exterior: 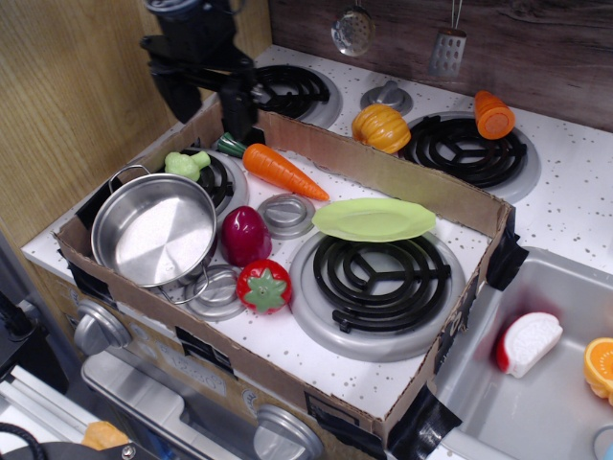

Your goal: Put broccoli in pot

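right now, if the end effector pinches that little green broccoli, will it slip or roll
The broccoli looks like matte foam, so it is probably light and may slip. Its lumpy head and stubby stem suggest it would wobble rather than roll far, though the burner beneath is uneven.
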`<state>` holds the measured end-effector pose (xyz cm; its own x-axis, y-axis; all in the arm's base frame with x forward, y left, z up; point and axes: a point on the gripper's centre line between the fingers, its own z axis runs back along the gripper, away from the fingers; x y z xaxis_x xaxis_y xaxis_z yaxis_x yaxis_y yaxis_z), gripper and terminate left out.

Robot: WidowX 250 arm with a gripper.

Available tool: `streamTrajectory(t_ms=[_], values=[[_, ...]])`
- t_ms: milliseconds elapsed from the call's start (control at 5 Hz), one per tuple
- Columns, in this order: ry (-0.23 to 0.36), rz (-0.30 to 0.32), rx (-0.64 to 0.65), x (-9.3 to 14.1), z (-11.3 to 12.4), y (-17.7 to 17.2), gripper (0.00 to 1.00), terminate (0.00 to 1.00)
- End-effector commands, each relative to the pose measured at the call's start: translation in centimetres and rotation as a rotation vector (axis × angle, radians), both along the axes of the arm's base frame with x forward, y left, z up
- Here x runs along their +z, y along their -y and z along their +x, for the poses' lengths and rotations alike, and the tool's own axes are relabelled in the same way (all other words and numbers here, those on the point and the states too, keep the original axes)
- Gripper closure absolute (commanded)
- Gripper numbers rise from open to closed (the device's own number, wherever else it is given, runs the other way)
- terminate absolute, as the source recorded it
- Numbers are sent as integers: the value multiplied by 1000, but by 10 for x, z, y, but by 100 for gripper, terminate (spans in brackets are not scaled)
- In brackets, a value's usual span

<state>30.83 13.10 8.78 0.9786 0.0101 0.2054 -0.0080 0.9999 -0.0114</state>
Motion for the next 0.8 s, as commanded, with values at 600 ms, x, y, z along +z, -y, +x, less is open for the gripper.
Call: streamTrajectory(t_ms=[600], values=[[25, -44, 20, -22, -5, -37, 0, 0]])
